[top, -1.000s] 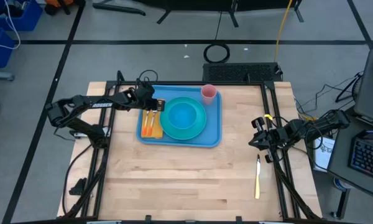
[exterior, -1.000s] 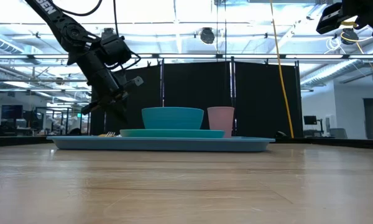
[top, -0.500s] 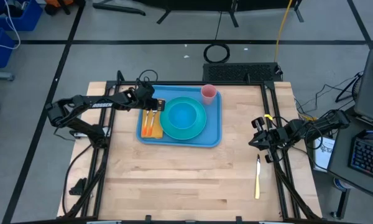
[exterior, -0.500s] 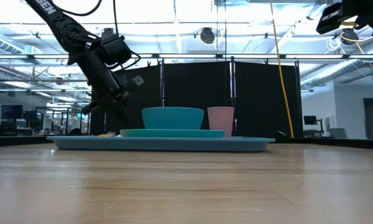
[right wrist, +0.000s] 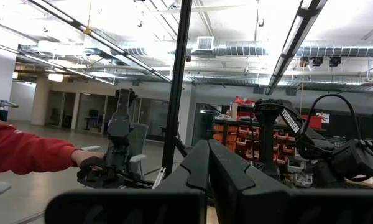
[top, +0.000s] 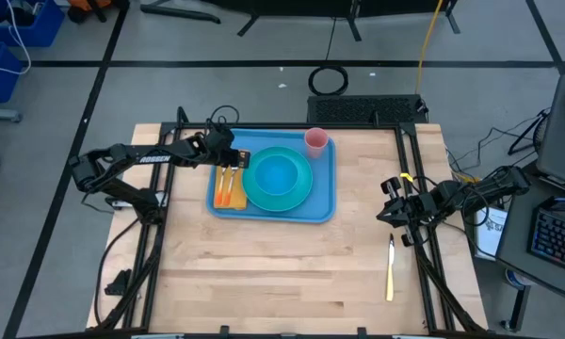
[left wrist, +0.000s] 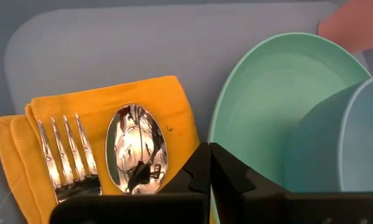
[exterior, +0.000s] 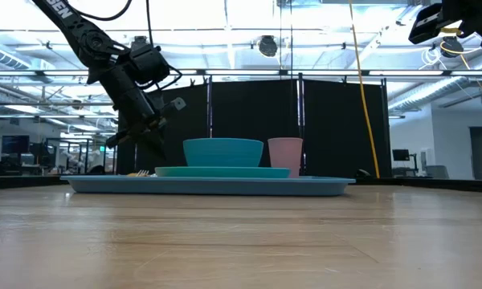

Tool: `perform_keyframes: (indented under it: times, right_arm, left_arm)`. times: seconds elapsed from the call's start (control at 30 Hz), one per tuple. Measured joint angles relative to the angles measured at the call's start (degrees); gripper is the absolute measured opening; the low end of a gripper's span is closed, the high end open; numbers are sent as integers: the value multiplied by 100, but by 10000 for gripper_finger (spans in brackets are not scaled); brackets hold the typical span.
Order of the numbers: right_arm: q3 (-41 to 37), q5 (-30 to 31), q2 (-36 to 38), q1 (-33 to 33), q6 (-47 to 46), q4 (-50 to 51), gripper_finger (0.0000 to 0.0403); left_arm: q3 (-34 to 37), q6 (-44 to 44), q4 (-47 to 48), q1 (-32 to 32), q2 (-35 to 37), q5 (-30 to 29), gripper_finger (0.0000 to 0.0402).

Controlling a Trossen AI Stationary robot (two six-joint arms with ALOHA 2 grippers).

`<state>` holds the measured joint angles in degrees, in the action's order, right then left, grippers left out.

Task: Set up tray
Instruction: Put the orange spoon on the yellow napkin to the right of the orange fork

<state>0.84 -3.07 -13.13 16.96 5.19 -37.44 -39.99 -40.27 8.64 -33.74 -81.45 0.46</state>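
The light-blue tray (top: 326, 203) lies on the table's far middle. It carries a teal plate (top: 255, 195) with a teal bowl (top: 279, 175) on it, a pink cup (top: 315, 141) in its far right corner, and an orange napkin (top: 228, 194) at its left. A fork (left wrist: 67, 155) and a spoon (left wrist: 135, 146) lie on the napkin. My left gripper (left wrist: 209, 149) hangs shut above the napkin's far end, beside the plate, with nothing in it. My right gripper (right wrist: 209, 147) is shut at the table's right edge, pointing up into the room.
A long utensil, pale at one end and yellow at the other (top: 390, 270), lies on the wood near the right edge. The near half of the table is bare wood (top: 264, 273). In the right wrist view, a person's red sleeve (right wrist: 25, 155) shows in the room beyond.
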Motion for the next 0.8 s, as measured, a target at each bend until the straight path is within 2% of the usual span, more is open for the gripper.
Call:
perform_keyframes:
  times: [0.53, 0.8]
  right_arm:
    - [-2, -1, -1, 1, 0, -1, 4]
    - [0, -1, -1, 0, 0, -1, 4]
  left_arm:
    - [0, 35, 7, 0, 0, 13, 3]
    - [0, 68, 88, -37, -159, -175, 4]
